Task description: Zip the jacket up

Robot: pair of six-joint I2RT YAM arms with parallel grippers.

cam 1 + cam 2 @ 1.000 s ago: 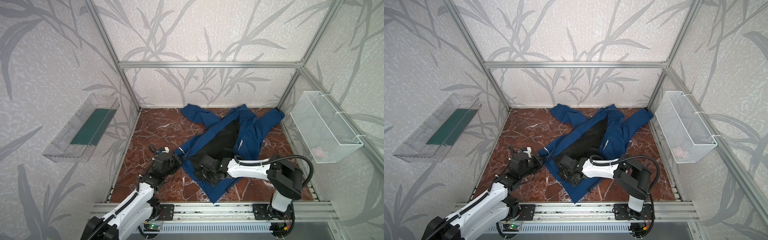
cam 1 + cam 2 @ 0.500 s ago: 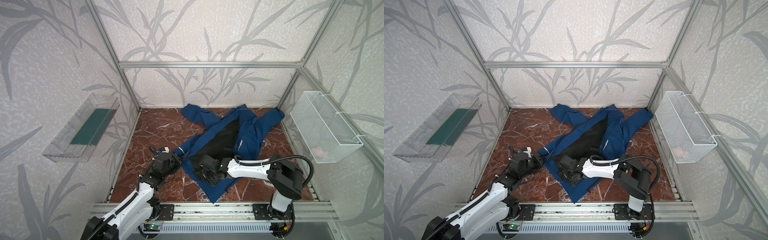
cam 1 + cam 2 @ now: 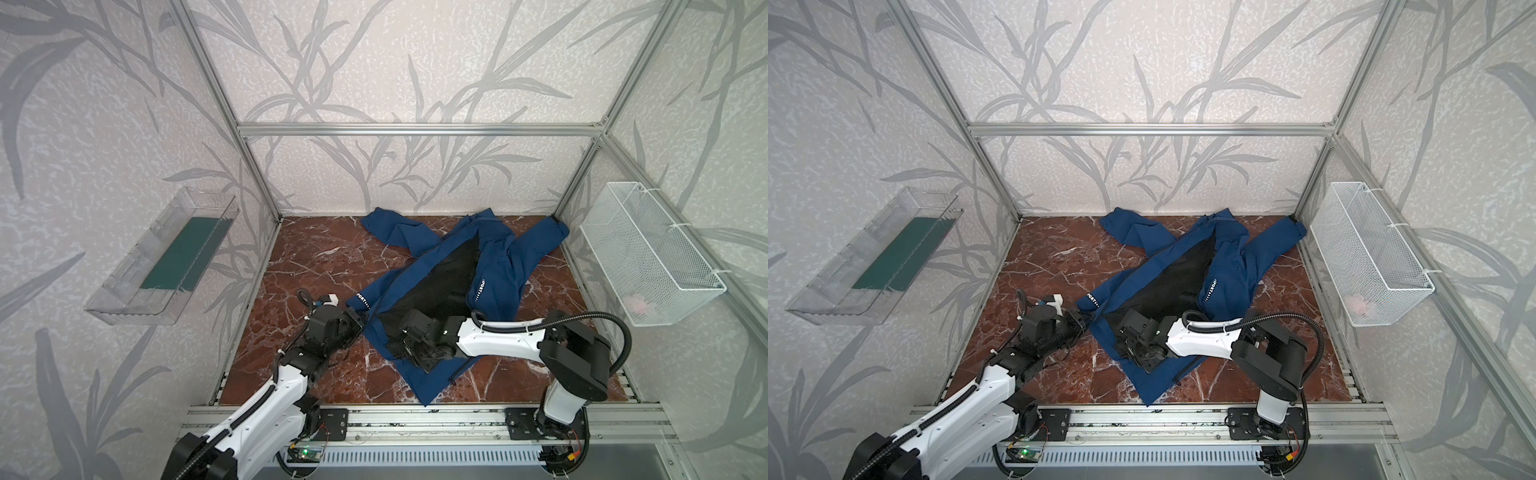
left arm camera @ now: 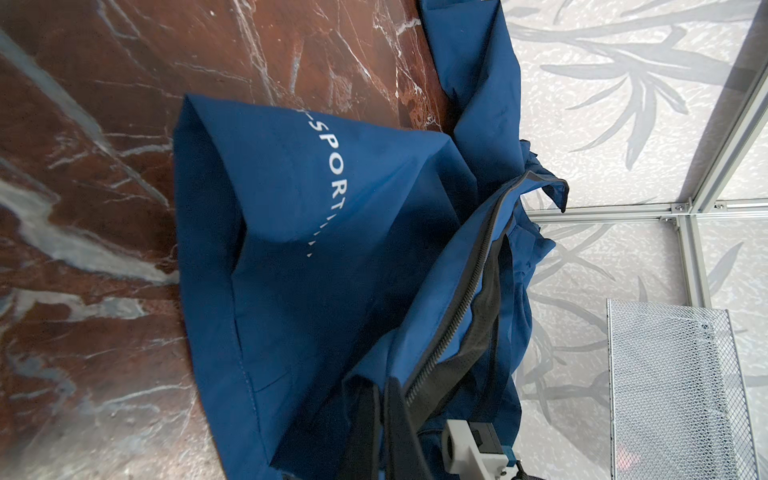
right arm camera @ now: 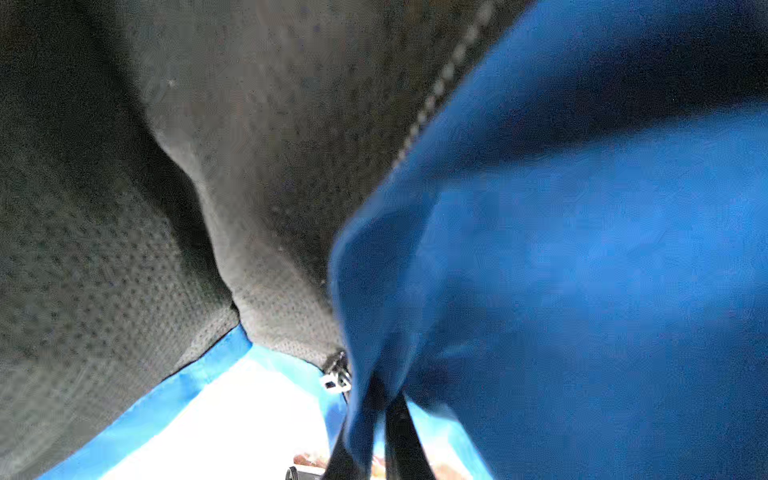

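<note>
The navy jacket (image 3: pixel 494 266) (image 3: pixel 1233 266) lies open on the marble floor, its black lining (image 3: pixel 440 286) facing up, in both top views. My left gripper (image 3: pixel 360 322) (image 3: pixel 1084 322) is at the jacket's near-left hem corner. In the left wrist view the left gripper (image 4: pixel 380 395) is shut on the jacket's (image 4: pixel 316 249) front edge beside the zipper teeth (image 4: pixel 453 311). My right gripper (image 3: pixel 401 345) (image 3: pixel 1123 345) lies low over the other front panel. In the right wrist view the right gripper (image 5: pixel 384 399) is shut on a blue fabric fold (image 5: pixel 582 270), close to a metal zipper slider (image 5: pixel 336 376).
A clear plastic bin (image 3: pixel 166 262) with a green insert hangs on the left wall. A white wire basket (image 3: pixel 648 257) (image 4: pixel 673 395) hangs on the right wall. An aluminium rail (image 3: pixel 415 415) runs along the front edge. Bare marble floor (image 3: pixel 332 257) lies left of the jacket.
</note>
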